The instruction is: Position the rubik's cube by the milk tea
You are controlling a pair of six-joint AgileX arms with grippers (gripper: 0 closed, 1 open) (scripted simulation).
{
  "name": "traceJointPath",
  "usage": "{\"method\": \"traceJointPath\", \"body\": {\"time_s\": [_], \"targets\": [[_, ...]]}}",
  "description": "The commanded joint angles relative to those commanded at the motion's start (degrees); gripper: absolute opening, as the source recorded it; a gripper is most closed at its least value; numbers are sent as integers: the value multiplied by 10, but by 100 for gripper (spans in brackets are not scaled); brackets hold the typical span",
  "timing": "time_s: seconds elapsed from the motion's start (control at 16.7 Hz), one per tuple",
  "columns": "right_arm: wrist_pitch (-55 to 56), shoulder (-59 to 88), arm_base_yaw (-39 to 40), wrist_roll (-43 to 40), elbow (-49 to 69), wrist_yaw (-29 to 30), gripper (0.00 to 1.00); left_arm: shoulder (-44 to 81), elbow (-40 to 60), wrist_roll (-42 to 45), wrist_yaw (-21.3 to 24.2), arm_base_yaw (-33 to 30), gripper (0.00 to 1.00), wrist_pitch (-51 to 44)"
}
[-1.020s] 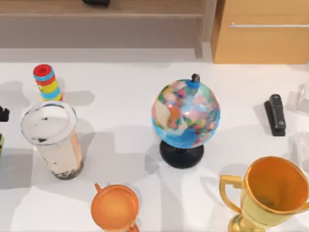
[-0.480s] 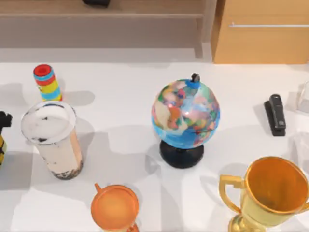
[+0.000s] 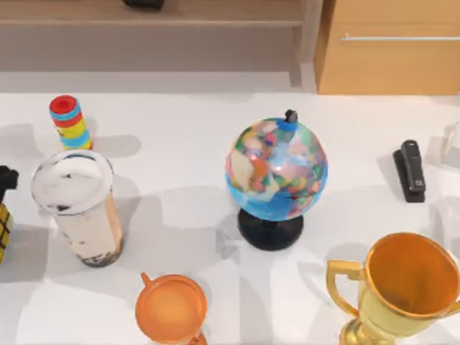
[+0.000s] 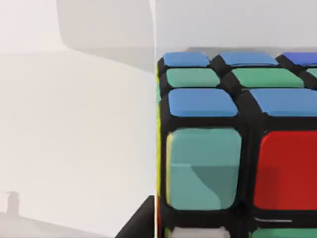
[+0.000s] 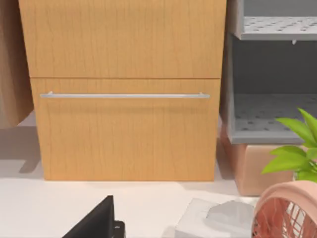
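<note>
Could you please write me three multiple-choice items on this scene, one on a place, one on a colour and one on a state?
1. Where in the top view is the cube?
A. at the left edge, left of the milk tea
B. behind the globe
C. inside the trophy

2. What colour is the mug?
A. green
B. orange
C. black

3. How does the milk tea stand?
A. tipped on its side
B. upside down
C. upright on the table

Key: 1 A, the cube sits at the frame's left edge beside the cup; 2 B, the mug's rim and handle are orange; 3 C, its foamy top faces up.
</note>
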Motion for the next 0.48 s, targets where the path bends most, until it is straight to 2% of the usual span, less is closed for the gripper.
{"method": "traceJointPath", "body": {"time_s": [0.12, 0.48], "targets": [[0, 0, 0, 0, 0, 0, 100, 0, 0, 0, 0, 0, 98, 0], [0, 0, 0, 0, 0, 0, 100, 0, 0, 0, 0, 0, 100, 0]]}}
